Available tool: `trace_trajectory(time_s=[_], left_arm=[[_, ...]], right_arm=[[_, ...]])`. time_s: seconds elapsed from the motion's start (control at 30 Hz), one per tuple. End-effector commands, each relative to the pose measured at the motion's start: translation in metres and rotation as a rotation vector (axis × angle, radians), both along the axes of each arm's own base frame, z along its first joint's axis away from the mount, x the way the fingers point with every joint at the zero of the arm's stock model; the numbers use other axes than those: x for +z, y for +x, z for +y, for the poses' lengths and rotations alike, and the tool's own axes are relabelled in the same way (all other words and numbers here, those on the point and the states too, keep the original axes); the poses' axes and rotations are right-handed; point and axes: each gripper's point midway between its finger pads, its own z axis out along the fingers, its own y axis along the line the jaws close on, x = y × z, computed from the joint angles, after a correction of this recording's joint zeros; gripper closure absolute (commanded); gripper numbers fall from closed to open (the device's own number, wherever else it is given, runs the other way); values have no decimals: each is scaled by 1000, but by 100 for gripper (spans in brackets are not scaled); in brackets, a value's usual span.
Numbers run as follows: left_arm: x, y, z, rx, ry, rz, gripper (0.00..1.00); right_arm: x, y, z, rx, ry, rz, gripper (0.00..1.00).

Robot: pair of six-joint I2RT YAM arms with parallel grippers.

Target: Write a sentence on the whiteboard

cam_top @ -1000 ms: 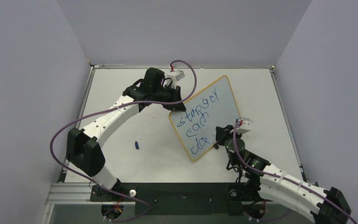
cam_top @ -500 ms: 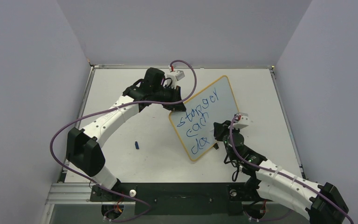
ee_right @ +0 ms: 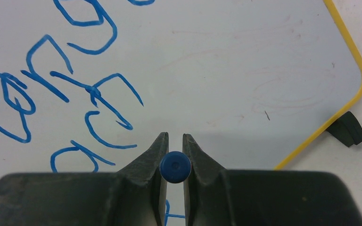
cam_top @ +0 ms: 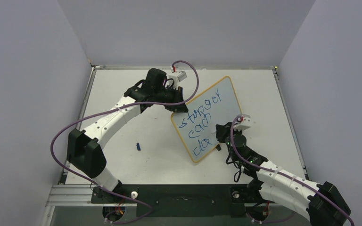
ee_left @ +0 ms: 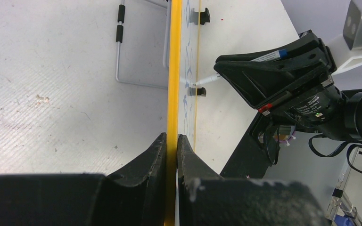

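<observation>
- Steadying the whiteboard (cam_top: 229, 96) by its upper-left rim, the left gripper (ee_left: 172, 137) had its jaws pinched almost together on the thin yellow frame. Neither that gripper nor the board had shifted over the last second.
- The right gripper (ee_right: 175, 136), its jaws drawn in to a narrow gap around a blue marker (ee_right: 175, 167), had swung a little to the left and in toward the board's face during that second. Its forearm followed, and in the final half-second it was still moving.
- The sentence (cam_top: 202, 126) stood in three blue lines down the left part of the board. The third line looked no longer than it had a second earlier, so any fresh stroke was too small to make out.
- By that reading, the arm had been repositioning the pen, not writing. The left wrist view showed the pale tip at the glossy surface, seemingly touching it, so the last word appeared unfinished.
- The board's lower yellow rim and a black foot (ee_right: 349, 129) lay just below the marker, leaving little board below the third line. Bare white surface remained beside the words, toward the far corner.
- A wire stand (ee_left: 136, 47) sat behind the board, and a small blue cap (cam_top: 138, 146) lay on the table (cam_top: 122, 94), well apart from both grippers.
</observation>
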Motion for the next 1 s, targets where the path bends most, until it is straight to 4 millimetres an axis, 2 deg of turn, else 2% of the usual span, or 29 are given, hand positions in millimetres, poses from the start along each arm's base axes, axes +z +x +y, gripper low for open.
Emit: trace_trajectory(time_s=[0.0, 0.3, 0.6, 0.97], left_arm=[[17, 14, 2, 39, -3, -91, 100], [17, 13, 3, 41, 1, -92, 100], [17, 12, 3, 40, 1, -91, 100], [17, 12, 3, 39, 2, -89, 100]], right_arm=[[-1, 0, 2, 7, 42, -15, 100], [-17, -6, -6, -12, 33, 12, 100], [-22, -6, -15, -39, 9, 25, 100], [-4, 9, -20, -57, -22, 3, 100]])
